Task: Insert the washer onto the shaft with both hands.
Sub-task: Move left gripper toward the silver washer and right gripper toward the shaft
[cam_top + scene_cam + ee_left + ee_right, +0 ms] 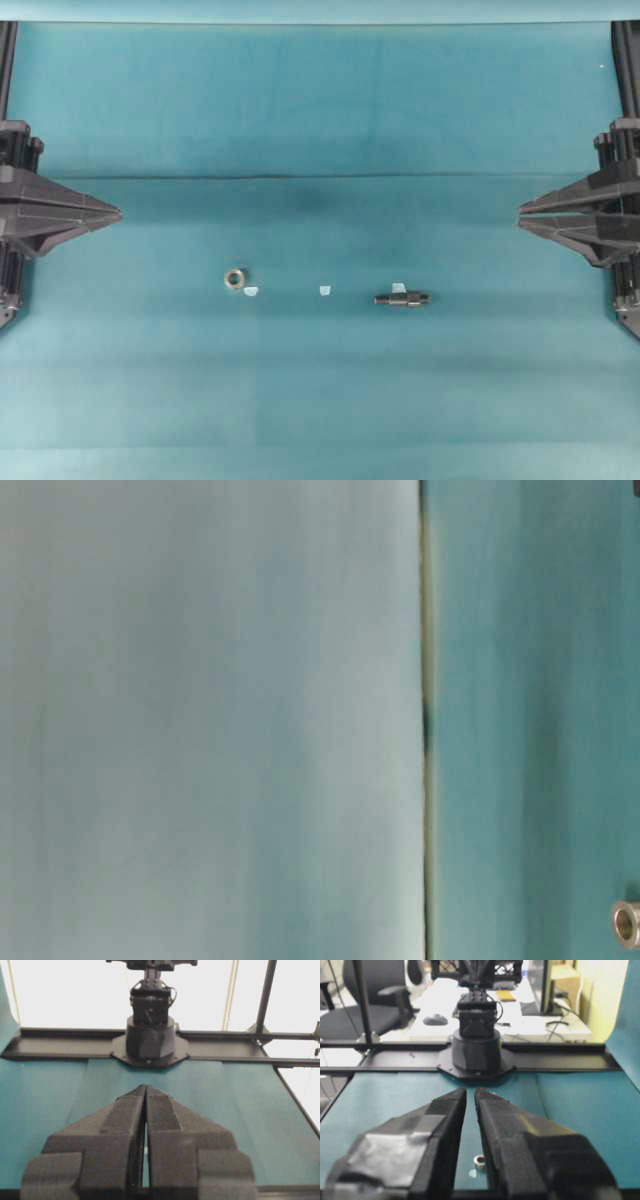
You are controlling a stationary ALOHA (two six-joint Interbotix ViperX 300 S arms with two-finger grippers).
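While lying flat on the teal cloth-covered worktop (320,400), left of centre: small dull silver-tan metal washer (235,278), dark hole facing up, pale blue tape scrap (251,292) just beside. Right of centre, well apart: short dark grey stepped metal shaft (403,298), on its side, parallel to the front edge. Between them, another pale blue tape scrap (324,290). At the left edge: black left gripper (116,212), fingers pressed together, holding nothing. At the right edge: black right gripper (521,214), narrow slit between fingers, nearly closed, empty-handed.
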